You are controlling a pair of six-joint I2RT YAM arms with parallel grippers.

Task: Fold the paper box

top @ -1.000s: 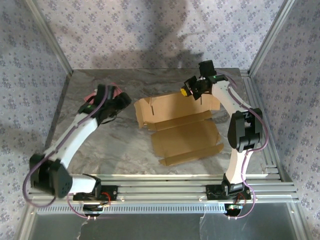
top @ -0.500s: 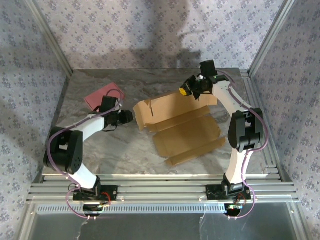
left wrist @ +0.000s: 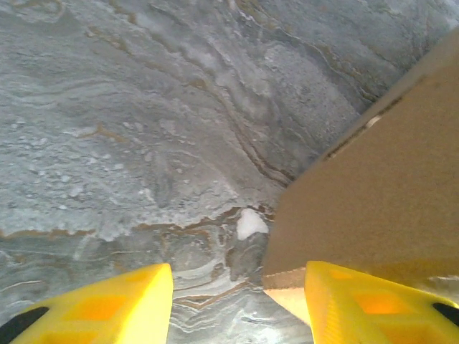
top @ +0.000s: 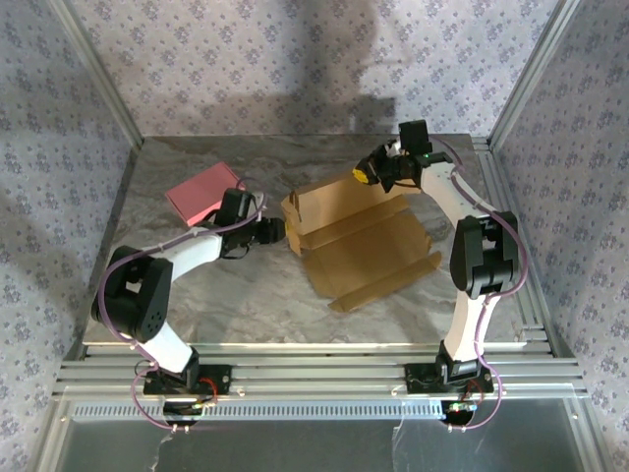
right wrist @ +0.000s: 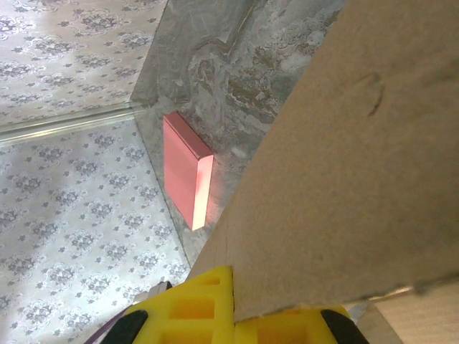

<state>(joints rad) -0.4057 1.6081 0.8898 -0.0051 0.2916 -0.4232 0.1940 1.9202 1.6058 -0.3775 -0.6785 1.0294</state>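
Though mostly flat, paper box with 1 flap tight in right pincer; left pincer wide at its edge.

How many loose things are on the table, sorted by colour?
Brown: 1, the paper box
Pink: 1, the pink flat box
Total: 2

Looking down from high at the near edge over the whole marble table. Riding low and close behind the left gripper, facing along the tabletop. Hugging the right gripper, facing the pink block. Sharing the paper box across all three.
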